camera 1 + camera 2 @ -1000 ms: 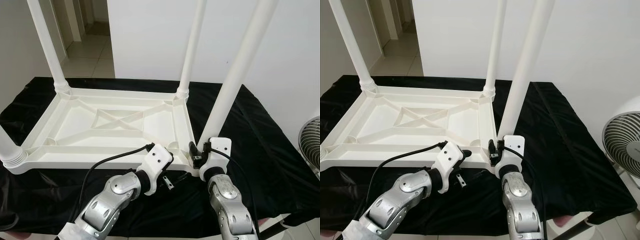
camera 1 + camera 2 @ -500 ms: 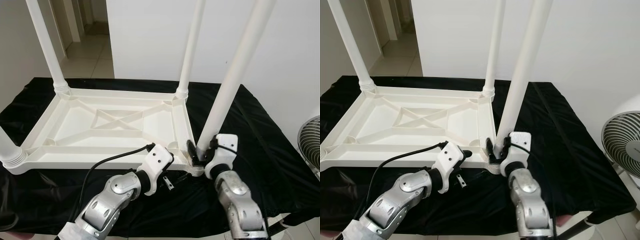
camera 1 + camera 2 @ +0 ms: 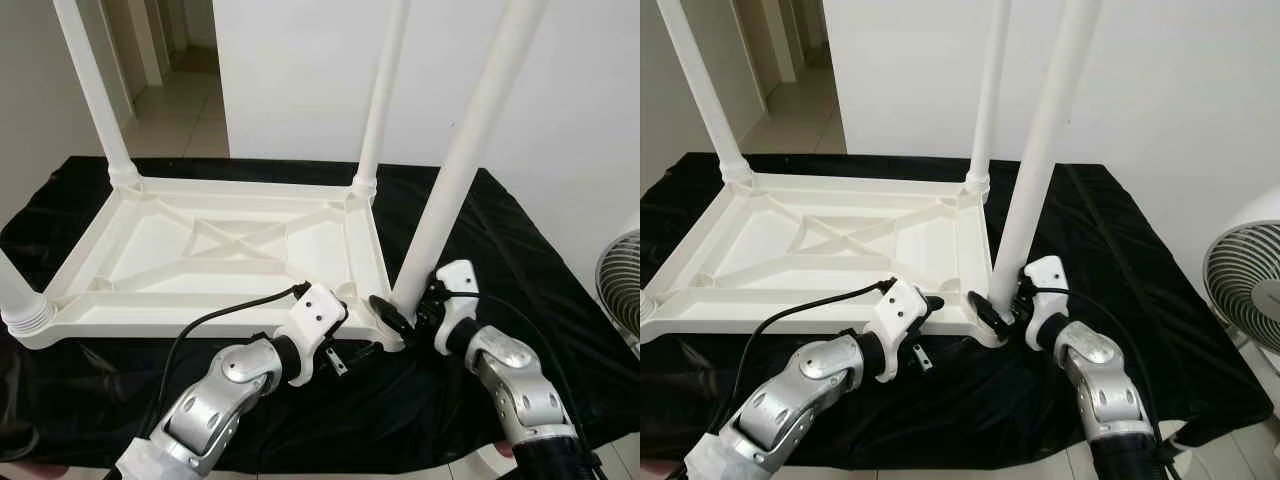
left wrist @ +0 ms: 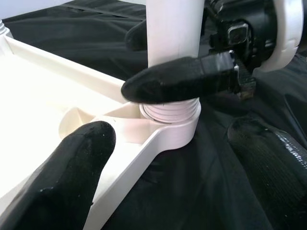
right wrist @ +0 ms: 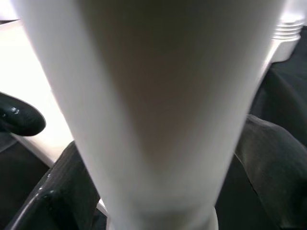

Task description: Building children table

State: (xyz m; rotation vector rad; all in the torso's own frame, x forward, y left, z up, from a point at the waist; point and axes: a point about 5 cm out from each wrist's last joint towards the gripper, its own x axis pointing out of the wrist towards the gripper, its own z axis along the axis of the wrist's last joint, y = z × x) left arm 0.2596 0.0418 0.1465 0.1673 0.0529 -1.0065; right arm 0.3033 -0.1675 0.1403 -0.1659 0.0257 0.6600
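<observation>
Lying upside down on your black-draped bench (image 3: pixel 520 270), the white plastic table (image 3: pixel 230 250) carries no readable writing. Your right claw (image 3: pixel 1002 303) is open around the near right leg (image 3: pixel 455 180) just above its socket. Your left claw (image 3: pixel 343 343) sits spread open at the table's near edge. Pale walls, a tiled doorway and a fan (image 3: pixel 1245 290) surround you.

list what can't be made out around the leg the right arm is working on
- How far the near right leg is seated in its corner socket: left wrist view, a finger of the right gripper crosses the joint.
- The leg's top end: both eye views, cut off by the upper edge.
- The socket itself: right wrist view, the blurred leg covers it.
- The left gripper contact with the tabletop: left eye view, its own wrist hides it.
</observation>
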